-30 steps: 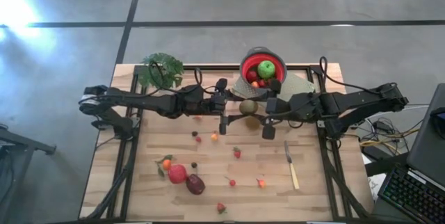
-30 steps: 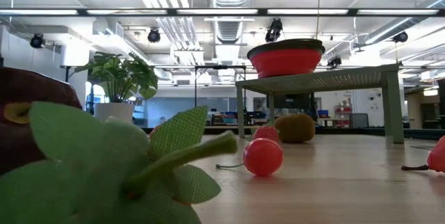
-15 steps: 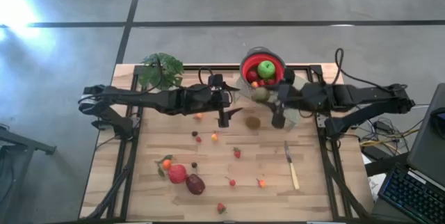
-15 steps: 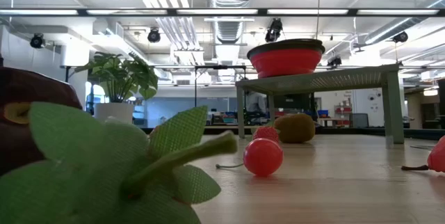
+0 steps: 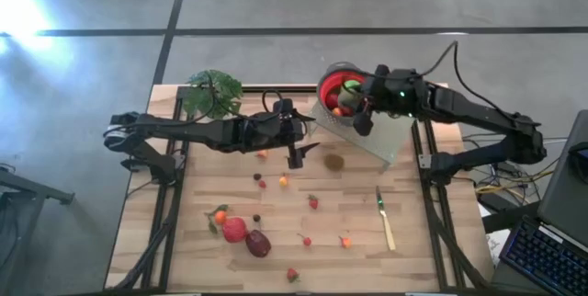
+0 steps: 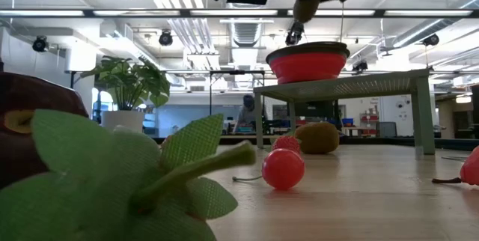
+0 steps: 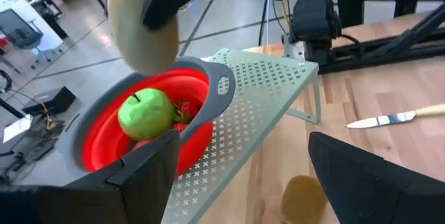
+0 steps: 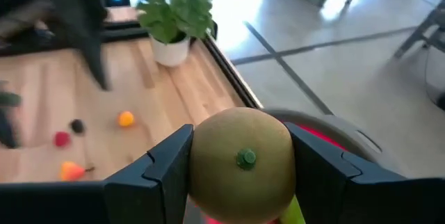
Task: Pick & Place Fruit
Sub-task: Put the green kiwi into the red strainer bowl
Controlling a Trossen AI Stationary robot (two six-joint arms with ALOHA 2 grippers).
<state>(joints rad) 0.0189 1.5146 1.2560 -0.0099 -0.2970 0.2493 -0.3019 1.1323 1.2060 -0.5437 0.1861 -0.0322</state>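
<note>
The right gripper point(image 5: 360, 119) has its two dark fingers point(image 8: 163, 168) closed partway on a round brown kiwi with a small green stem scar point(image 8: 240, 161); the fruit sits squarely between the pads. The gripper hangs over the near-right rim of the red collapsible bowl with a grey rim point(image 5: 333, 85), which stands on a pale perforated metal shelf point(image 5: 384, 140) at the far right of the wooden bench point(image 5: 184, 232).

Procedure for the release, as judged from this position:
1. Carry the kiwi farther over the bowl's centre before opening; at the rim it could strike the edge and roll off the shelf.
2. Lower it close to the shiny green apple point(image 7: 145, 113) and the red fruit already in the bowl, so it does not bounce out.
3. Open the fingers fully, then lift straight up.

The left gripper point(image 5: 294, 153) waits over the bench centre, left of the shelf, fingers spread wide and empty. Keep the two arms apart during withdrawal.

A second brown kiwi point(image 5: 334, 161) lies on the bench just in front of the shelf. A red apple point(image 5: 234, 230), a maroon plum-like fruit point(image 5: 258, 244) and small strawberries point(image 5: 313, 202) lie scattered nearer.
</note>
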